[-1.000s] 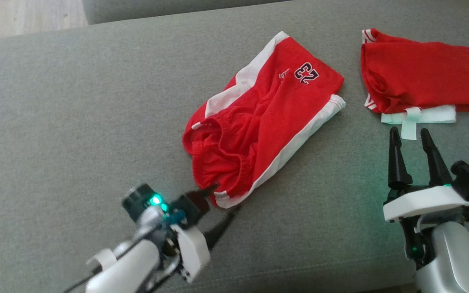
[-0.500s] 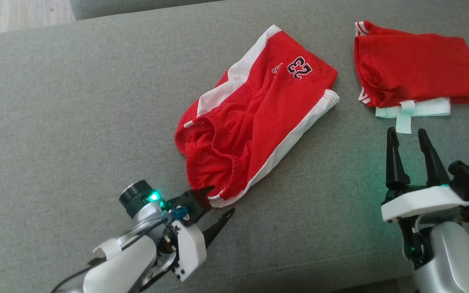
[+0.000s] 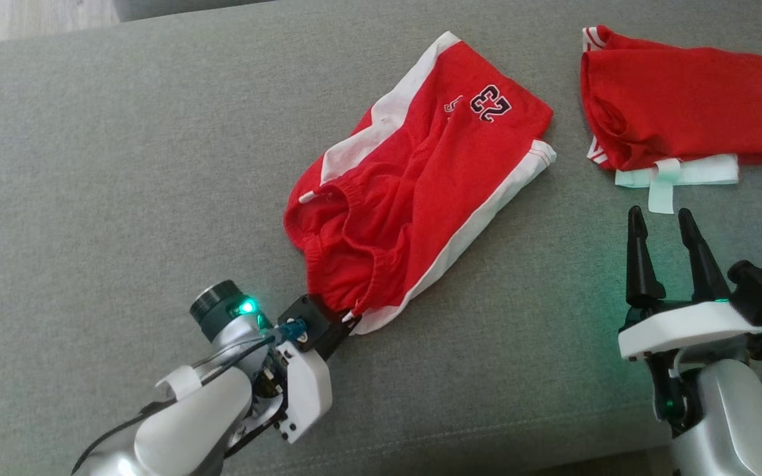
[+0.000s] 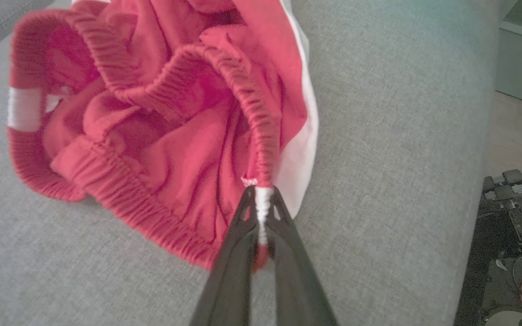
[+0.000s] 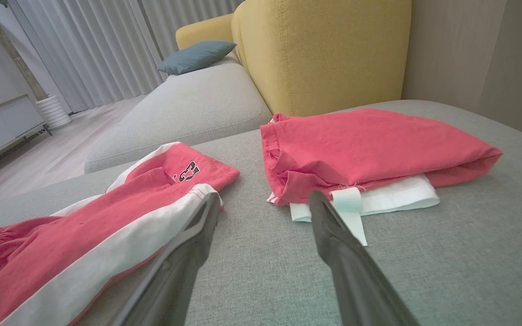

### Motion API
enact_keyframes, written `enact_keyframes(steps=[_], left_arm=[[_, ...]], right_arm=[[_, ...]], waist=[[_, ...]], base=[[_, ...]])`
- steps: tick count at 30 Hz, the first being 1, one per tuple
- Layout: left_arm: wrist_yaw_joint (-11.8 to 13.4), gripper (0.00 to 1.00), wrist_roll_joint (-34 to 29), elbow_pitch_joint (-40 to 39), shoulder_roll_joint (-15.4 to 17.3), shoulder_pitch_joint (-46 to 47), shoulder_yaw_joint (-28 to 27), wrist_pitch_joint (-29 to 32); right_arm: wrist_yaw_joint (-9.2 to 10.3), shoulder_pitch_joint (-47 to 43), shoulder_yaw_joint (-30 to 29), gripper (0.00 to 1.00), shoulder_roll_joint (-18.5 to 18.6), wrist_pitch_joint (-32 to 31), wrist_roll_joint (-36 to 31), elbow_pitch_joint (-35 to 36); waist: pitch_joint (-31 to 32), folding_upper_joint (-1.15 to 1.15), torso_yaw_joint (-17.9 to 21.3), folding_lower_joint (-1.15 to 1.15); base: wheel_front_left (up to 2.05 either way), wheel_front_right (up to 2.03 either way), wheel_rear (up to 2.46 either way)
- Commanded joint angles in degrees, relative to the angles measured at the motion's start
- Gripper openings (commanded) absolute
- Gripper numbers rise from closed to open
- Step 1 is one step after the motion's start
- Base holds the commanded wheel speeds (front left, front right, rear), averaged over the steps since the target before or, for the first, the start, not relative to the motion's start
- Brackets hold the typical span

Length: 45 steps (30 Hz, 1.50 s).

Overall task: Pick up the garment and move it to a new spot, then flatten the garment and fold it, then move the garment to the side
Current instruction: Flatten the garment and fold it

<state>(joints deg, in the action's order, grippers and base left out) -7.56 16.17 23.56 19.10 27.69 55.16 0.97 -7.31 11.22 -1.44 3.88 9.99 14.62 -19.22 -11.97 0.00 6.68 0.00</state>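
Red shorts [image 3: 421, 192] pinched at waistband [image 4: 263, 136] by left tool [image 3: 349, 317].

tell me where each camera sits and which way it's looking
Head view: on the head, looking down at the grey sofa, red shorts and folded red garment; left hand and right hand show.
Left wrist view: along the shut left hand's fingers, pinching the shorts' waistband.
Right wrist view: low, along the open right hand's fingers, towards both garments.
Shared: all three show the shorts.

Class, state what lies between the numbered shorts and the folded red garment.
Bare grey cushion, nothing else, separates the shorts from the folded red garment, seen in the head view.
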Motion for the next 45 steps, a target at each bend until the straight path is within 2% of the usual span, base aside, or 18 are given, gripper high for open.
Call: enact_keyframes(steps=[1,6,10,12,17,21,30,45], left_arm=[[0.1,0.0,0.6,-1.4,1.5,3.0,-1.4,0.1],[0.3,0.0,4.4,-2.0,0.7,2.9,-3.4,-1.9],[1.7,0.0,6.8,-2.9,0.1,2.2,-5.8,-4.2],[2.5,0.0,7.5,-3.4,-0.2,1.8,-6.6,-5.2],[4.2,0.0,8.5,-4.0,-1.5,1.1,-7.6,-7.4],[5.5,0.0,8.6,-4.1,-2.5,1.1,-8.1,-8.7],[6.1,0.0,8.3,-3.6,-3.4,2.3,-7.7,-9.6],[6.3,0.0,8.4,-2.7,-3.5,3.0,-7.0,-9.9]], right_arm=[[-0.18,2.0,1.4,1.0,-0.3,-0.1,0.2,1.7],[-0.18,2.7,3.0,1.0,0.5,-1.0,-0.1,1.5],[-0.18,4.5,5.1,1.0,2.4,-4.0,-0.9,-0.2],[-0.18,6.0,5.6,1.0,3.1,-5.7,-1.1,-1.9],[-0.18,11.0,4.7,1.0,3.0,-10.4,3.4,-7.4],[-0.18,14.9,5.4,1.0,3.9,-11.9,4.3,-11.7],[-0.18,21.9,10.4,1.0,8.1,-10.5,-1.5,-20.5],[-0.18,25.7,17.4,1.0,8.3,-6.3,-1.1,-29.8]], waist=[[0.0,0.0,-0.1,0.0],[0.1,0.0,-1.2,0.0],[0.6,0.0,-2.6,0.0],[0.8,0.0,-3.4,0.0],[0.6,0.0,-5.1,0.0],[-0.1,0.0,-6.1,0.0],[-2.2,0.0,-7.8,0.0],[-3.5,0.0,-7.9,0.0]], base=[[0.0,0.0,0.0],[0.0,0.0,0.0],[0.0,0.0,0.0],[0.0,0.0,0.0],[0.0,0.0,0.0],[0.0,0.0,0.0],[0.0,0.0,0.0],[0.0,0.0,0.0]])
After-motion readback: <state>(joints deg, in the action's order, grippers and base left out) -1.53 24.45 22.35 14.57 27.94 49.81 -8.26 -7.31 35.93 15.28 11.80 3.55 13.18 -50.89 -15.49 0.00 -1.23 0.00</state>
